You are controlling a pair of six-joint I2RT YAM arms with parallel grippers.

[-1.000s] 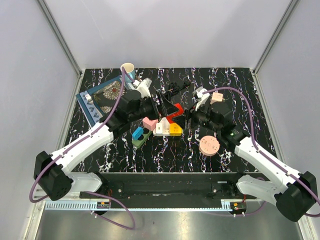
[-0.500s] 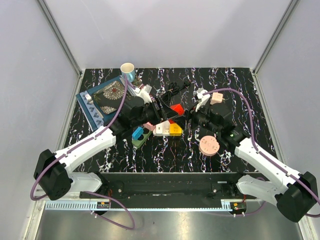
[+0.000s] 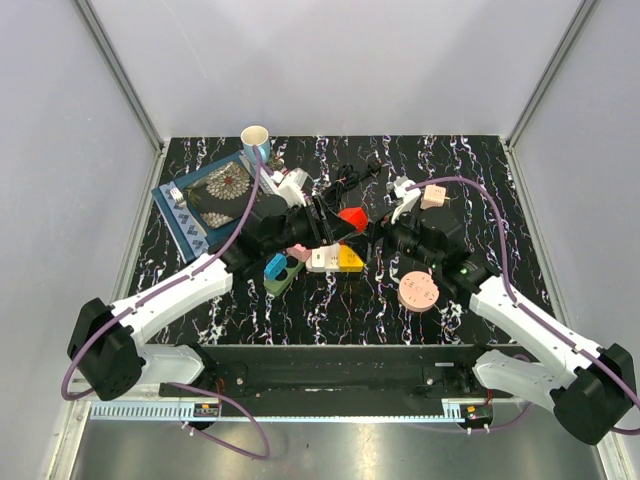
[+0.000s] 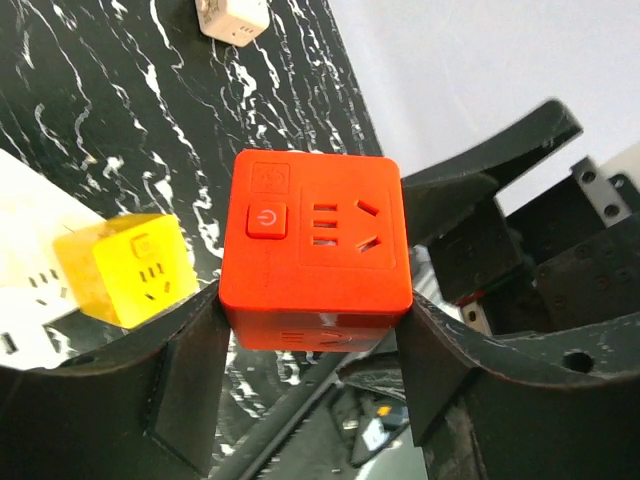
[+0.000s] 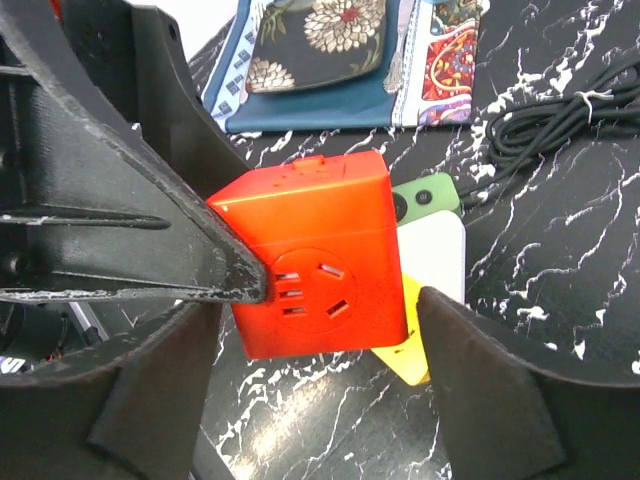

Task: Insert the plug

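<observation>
Gripping side: my left gripper (image 4: 312, 300) is clamping the red cube plug (image 4: 315, 250), with one finger pressing on each of two opposite sides.
Right gripper (image 5: 315, 320): I am holding its jaws apart around the same cube, and the finger at the right of the frame is standing clear of it with a gap showing.
Red cube plug: it is being held up off the table (image 3: 480, 160) at the centre of the top view, with its button and socket face pointing at my left wrist camera.
Beneath it: a yellow cube (image 3: 350, 260) and a white cube (image 3: 322, 258) are sitting side by side, just below centre.
Lower right: a pink disc (image 3: 418, 292) is lying beside my right arm.
Upper left: a patterned mat (image 3: 200, 195) is lying flat, and a light-blue mug (image 3: 255, 137) is standing at the far edge.
Upper right of the right wrist frame: a black cable (image 5: 560, 110) is lying bundled.
</observation>
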